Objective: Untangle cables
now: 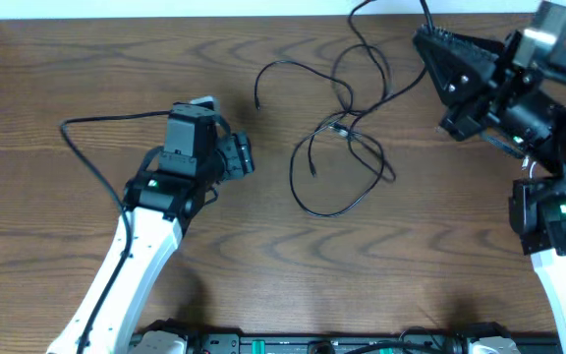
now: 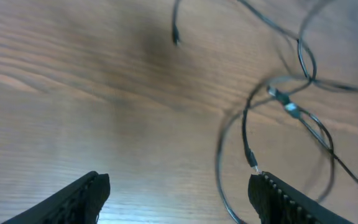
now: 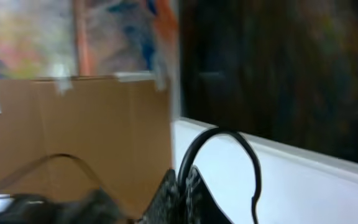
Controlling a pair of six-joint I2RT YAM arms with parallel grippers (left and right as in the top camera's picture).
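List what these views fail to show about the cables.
- Overhead: which strand lies on top in the tangle, too small.
- Overhead: a black cable leaves the top edge by the right gripper; end unseen.
- Left wrist: far strands blurred, cut by the right edge.
- Right wrist: blurred; tangle out of frame.

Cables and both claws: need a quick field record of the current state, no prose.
cables: black cords in overlapping loops, centre-right of the table
knot: strands cross at light-coloured connectors mid-tangle
plug end: lies free, left of the tangle
left claw: open, nothing between its fingers, tangle ahead of it
right claw: up off the table at the far right, shut on a black cable that loops out of it
status: not untangled
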